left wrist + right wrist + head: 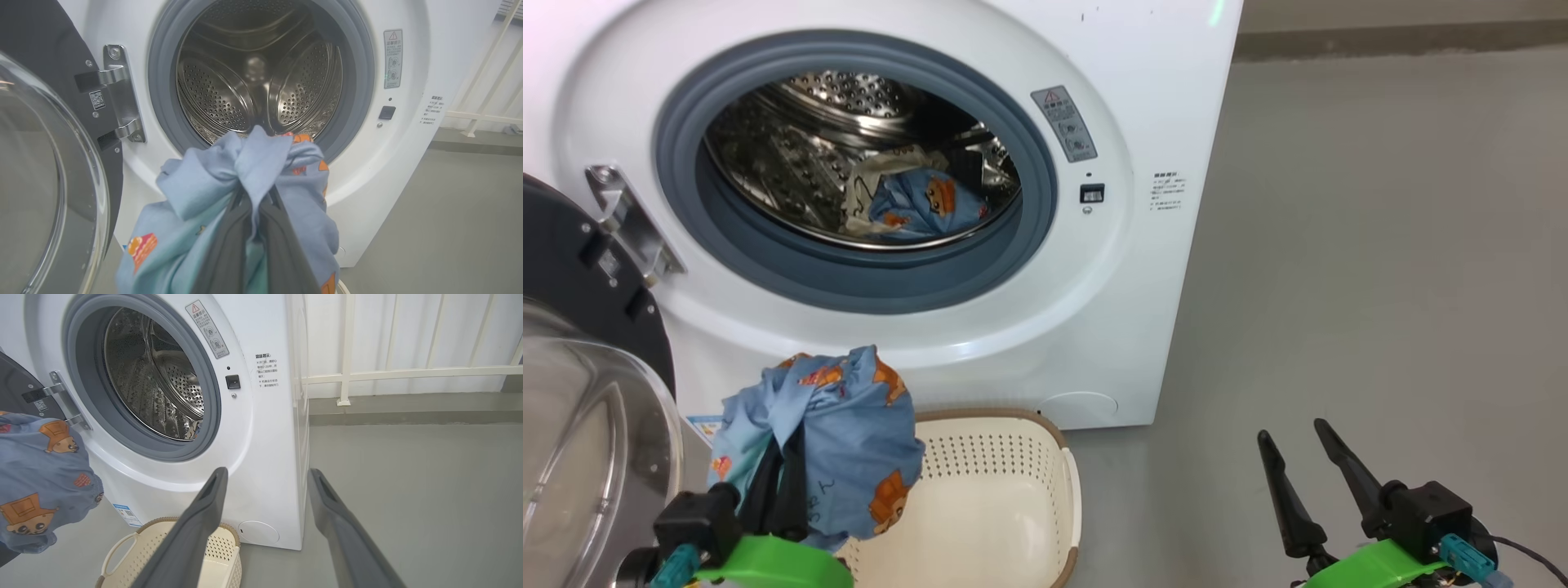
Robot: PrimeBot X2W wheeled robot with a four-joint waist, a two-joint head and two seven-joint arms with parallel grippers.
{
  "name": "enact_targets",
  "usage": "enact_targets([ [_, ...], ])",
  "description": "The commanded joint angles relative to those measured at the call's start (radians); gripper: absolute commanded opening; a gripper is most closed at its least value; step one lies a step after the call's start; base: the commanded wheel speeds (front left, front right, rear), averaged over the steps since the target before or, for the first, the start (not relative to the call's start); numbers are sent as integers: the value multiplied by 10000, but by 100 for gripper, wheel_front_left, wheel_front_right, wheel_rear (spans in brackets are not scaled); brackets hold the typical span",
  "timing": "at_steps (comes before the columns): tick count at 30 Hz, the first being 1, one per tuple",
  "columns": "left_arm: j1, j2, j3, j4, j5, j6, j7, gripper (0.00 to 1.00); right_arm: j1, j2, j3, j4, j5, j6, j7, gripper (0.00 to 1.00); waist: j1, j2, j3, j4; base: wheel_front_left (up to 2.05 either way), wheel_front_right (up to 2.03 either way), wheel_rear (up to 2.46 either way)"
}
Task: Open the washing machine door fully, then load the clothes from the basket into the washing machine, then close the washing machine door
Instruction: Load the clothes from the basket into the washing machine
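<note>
The washing machine (1152,122) stands with its washing machine door (580,269) swung wide to the left. The head view looks down into the drum (792,163), where blue and cream clothes (915,204) lie, while the right wrist view adds a white railing (367,373) beyond the machine. The basket (1005,498) sits on the floor (1380,286) just before the machine; above its left edge the left gripper (254,200) pinches a bundle of blue bear-print fabric (849,425), which the left wrist view sets before the drum mouth, and the right gripper (1290,431) hangs spread, well to the right.

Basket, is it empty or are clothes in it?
Looks empty: the basket shows bare cream plastic inside, though the held clothes hide its left part.
</note>
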Motion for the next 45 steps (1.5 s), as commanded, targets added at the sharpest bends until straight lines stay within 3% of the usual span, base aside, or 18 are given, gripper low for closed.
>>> enact_targets([
  [1, -132, 201, 384, -362, 79, 64, -135, 0, -62, -52, 194, -286, 15, 17, -49, 100, 0, 0, -140, -6, 0, 0, 0],
  [14, 902, 329, 713, -1663, 32, 604, -76, 0, 177, -77, 2, -773, -325, 17, -49, 100, 0, 0, -258, -21, 0, 0, 0],
  [45, 1014, 360, 608, -2167, -111, 873, -13, 0, 234, 14, -276, -900, -340, 17, -49, 100, 0, 0, -42, 125, 0, 0, 0],
])
